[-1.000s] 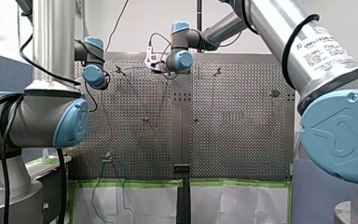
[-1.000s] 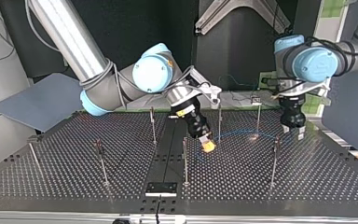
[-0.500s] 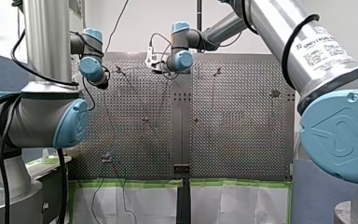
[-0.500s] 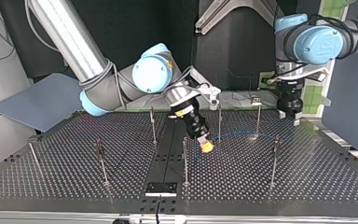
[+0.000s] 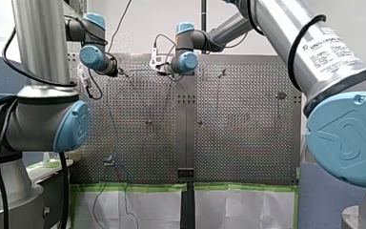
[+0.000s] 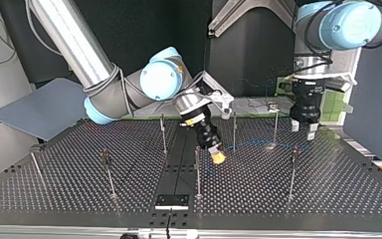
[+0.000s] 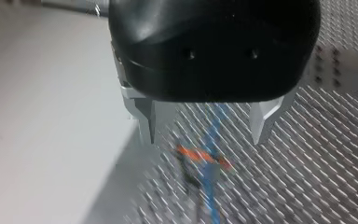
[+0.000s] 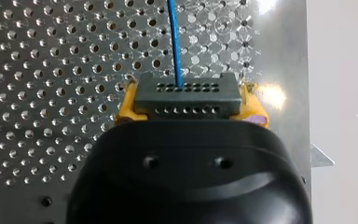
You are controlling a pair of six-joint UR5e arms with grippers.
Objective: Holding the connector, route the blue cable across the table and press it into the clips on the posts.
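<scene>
My right claw (image 6: 218,157), yellow-padded, is clamped on the dark grey rectangular connector (image 8: 187,98), over the perforated metal tabletop (image 6: 328,189). The thin blue cable (image 8: 173,42) runs straight ahead from the connector. In the top view, at 3 o'clock from it, my left claw (image 7: 204,135) hangs with its metal fingers apart, above the cable and a blurred orange piece (image 7: 199,156).

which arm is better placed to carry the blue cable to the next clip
Right, probably: my right gripper is shut on the connector, with the blue cable running from it. My left gripper is open and holds nothing.
</scene>
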